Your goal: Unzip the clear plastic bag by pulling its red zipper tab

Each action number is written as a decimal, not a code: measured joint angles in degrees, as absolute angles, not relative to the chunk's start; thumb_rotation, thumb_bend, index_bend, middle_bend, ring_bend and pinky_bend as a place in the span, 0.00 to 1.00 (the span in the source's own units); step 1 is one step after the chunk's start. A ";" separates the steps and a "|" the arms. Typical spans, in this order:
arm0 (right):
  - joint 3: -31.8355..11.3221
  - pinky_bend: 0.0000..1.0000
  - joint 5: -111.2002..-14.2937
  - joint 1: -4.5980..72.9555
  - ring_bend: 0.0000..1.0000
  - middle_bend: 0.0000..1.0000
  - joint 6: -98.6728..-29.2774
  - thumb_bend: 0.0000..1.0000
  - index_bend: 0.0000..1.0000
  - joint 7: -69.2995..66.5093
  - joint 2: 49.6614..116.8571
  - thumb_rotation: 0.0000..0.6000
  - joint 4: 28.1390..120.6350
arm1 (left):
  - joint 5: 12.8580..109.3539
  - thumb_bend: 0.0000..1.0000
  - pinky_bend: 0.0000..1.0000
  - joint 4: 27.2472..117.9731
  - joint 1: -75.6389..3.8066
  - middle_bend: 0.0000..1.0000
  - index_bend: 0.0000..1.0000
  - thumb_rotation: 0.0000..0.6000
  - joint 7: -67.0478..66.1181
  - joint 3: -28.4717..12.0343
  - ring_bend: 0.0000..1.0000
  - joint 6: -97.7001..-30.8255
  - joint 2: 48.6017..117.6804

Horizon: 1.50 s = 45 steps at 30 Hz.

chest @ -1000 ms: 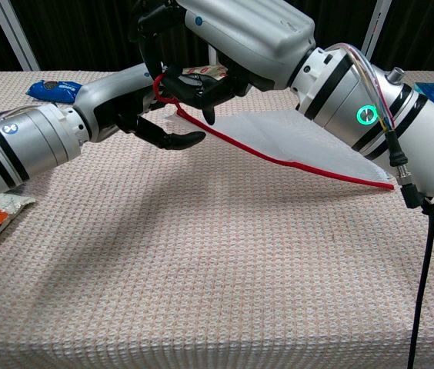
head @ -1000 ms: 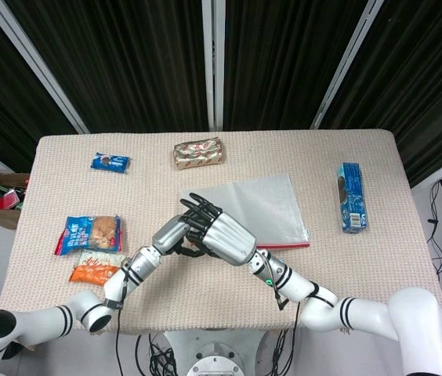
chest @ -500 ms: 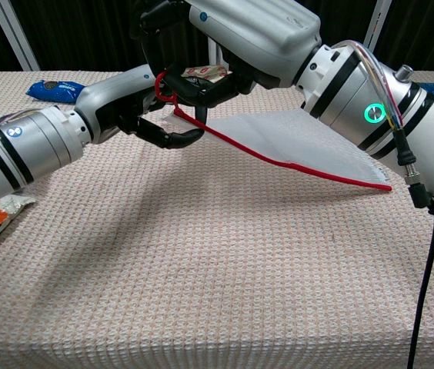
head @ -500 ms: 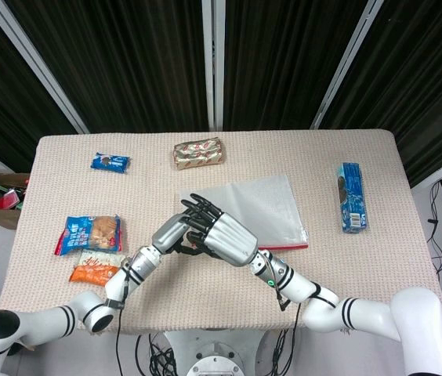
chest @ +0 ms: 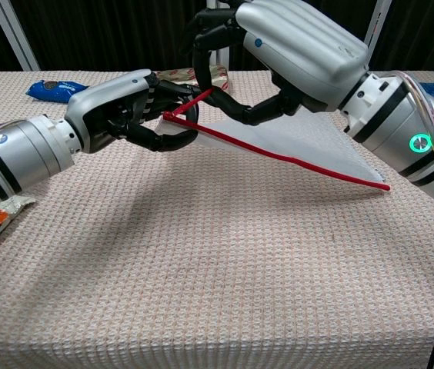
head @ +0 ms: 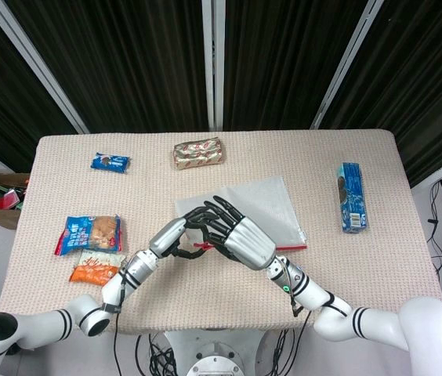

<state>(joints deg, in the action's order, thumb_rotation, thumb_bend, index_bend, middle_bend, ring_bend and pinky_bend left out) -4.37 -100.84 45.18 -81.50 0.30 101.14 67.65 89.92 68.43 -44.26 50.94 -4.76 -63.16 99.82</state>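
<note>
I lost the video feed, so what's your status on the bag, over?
Left hand pinches the bag's raised red zipper end. Right hand holds the zipper strip beside it. Clear bag zipped, corner lifted. Nothing in the way.

— Can any wording be read on the packets along the worktop's edges?

— No. The small blue snack packet [head: 110, 162] near the far left corner shows a white patch, but its letters are too small to read. The tall blue carton [head: 351, 197] by the right edge and the blue biscuit packet [head: 88, 233] by the left edge carry print, equally illegible.

— Any numbers?

— None legible.
</note>
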 measured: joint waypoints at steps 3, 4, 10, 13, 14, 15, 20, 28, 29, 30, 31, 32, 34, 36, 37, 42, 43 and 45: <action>-3.76 0.00 -100.87 44.14 0.00 0.26 -82.14 0.50 0.90 -0.09 101.53 1.00 66.56 | 89.93 0.46 0.11 68.58 -44.03 0.21 0.63 1.00 53.17 -4.48 0.06 -63.29 99.59; -3.61 0.00 -100.91 43.90 0.00 0.26 -82.32 0.50 0.90 -0.14 101.68 1.00 66.27 | 89.96 0.46 0.11 68.67 -43.97 0.21 0.63 1.00 54.12 -4.36 0.06 -63.31 99.49; -2.98 0.00 -101.45 42.78 0.00 0.26 -83.27 0.50 0.90 0.34 103.14 1.00 64.06 | 89.94 0.47 0.11 69.17 -43.84 0.21 0.64 1.00 59.32 -4.09 0.06 -63.22 99.21; -2.89 0.00 -101.60 42.43 0.00 0.26 -83.54 0.49 0.90 0.43 104.13 1.00 63.09 | 89.85 0.47 0.11 69.36 -43.85 0.21 0.64 1.00 62.01 -4.16 0.06 -63.19 99.12; -2.87 0.00 -101.66 42.36 0.00 0.26 -83.59 0.49 0.90 0.40 104.40 1.00 62.86 | 89.81 0.48 0.11 69.39 -43.85 0.21 0.64 1.00 62.66 -4.20 0.06 -63.19 99.11; -2.85 0.00 -101.77 42.29 0.00 0.26 -83.68 0.49 0.90 0.42 104.70 1.00 62.55 | 89.76 0.48 0.11 69.42 -43.86 0.21 0.64 1.00 63.23 -4.25 0.06 -63.18 99.09; -2.63 0.00 -102.36 41.81 0.00 0.26 -84.21 0.50 0.90 1.13 105.07 1.00 61.84 | 89.59 0.48 0.11 69.41 -43.79 0.21 0.64 1.00 65.56 -4.48 0.06 -63.37 99.02; -1.88 0.00 -102.01 39.46 0.00 0.26 -85.12 0.50 0.91 1.72 103.15 1.00 62.78 | 89.38 0.48 0.11 69.17 -43.24 0.21 0.65 1.00 71.51 -4.62 0.06 -64.09 98.56; -1.78 0.00 -101.91 39.12 0.00 0.26 -85.24 0.50 0.91 1.75 102.87 1.00 62.89 | 89.36 0.48 0.11 68.99 -43.16 0.21 0.65 1.00 72.07 -4.61 0.06 -64.14 98.51; -1.64 0.00 -101.79 38.68 0.00 0.26 -85.38 0.49 0.91 1.77 102.49 1.00 63.00 | 89.35 0.48 0.11 68.74 -43.09 0.21 0.65 1.00 72.47 -4.58 0.06 -64.17 98.48; -1.51 0.00 -101.71 38.35 0.00 0.26 -85.50 0.49 0.91 1.78 102.19 1.00 63.06 | 89.33 0.48 0.11 68.36 -43.01 0.21 0.65 1.00 72.77 -4.52 0.06 -64.18 98.46; -1.36 0.00 -101.66 38.00 0.00 0.26 -85.65 0.49 0.91 1.78 101.87 1.00 63.09 | 89.28 0.48 0.11 68.06 -42.95 0.21 0.65 1.00 72.89 -4.48 0.06 -64.14 98.47; -0.97 0.00 -101.56 37.07 0.00 0.26 -86.12 0.49 0.91 1.74 101.05 1.00 63.14 | 88.88 0.48 0.11 67.22 -42.75 0.21 0.65 1.00 72.94 -4.44 0.06 -63.92 98.63; -0.51 0.00 -101.43 35.96 0.00 0.26 -86.73 0.50 0.91 1.64 100.07 1.00 63.21 | 88.40 0.49 0.11 66.42 -42.47 0.21 0.65 1.00 72.95 -4.39 0.06 -63.69 98.81; -0.29 0.00 -101.34 35.40 0.00 0.26 -87.03 0.50 0.91 1.60 99.59 1.00 63.22 | 88.08 0.49 0.11 65.95 -42.22 0.21 0.65 1.00 72.98 -4.36 0.06 -63.56 98.90; 1.19 0.00 -100.45 31.64 0.00 0.26 -88.55 0.50 0.91 1.22 96.73 1.00 63.20 | 87.18 0.49 0.11 64.41 -41.18 0.21 0.65 1.00 72.54 -4.27 0.06 -63.40 99.08; 1.42 0.00 -100.24 30.93 0.00 0.26 -88.83 0.50 0.91 1.12 96.26 1.00 63.14 | 87.04 0.49 0.11 64.24 -40.94 0.21 0.65 1.00 72.39 -4.26 0.06 -63.43 99.05; 1.92 0.00 -99.66 29.28 0.00 0.26 -89.48 0.50 0.91 0.73 95.38 1.00 62.93 | 86.86 0.49 0.11 64.09 -40.62 0.21 0.65 1.00 72.17 -4.26 0.06 -63.50 98.97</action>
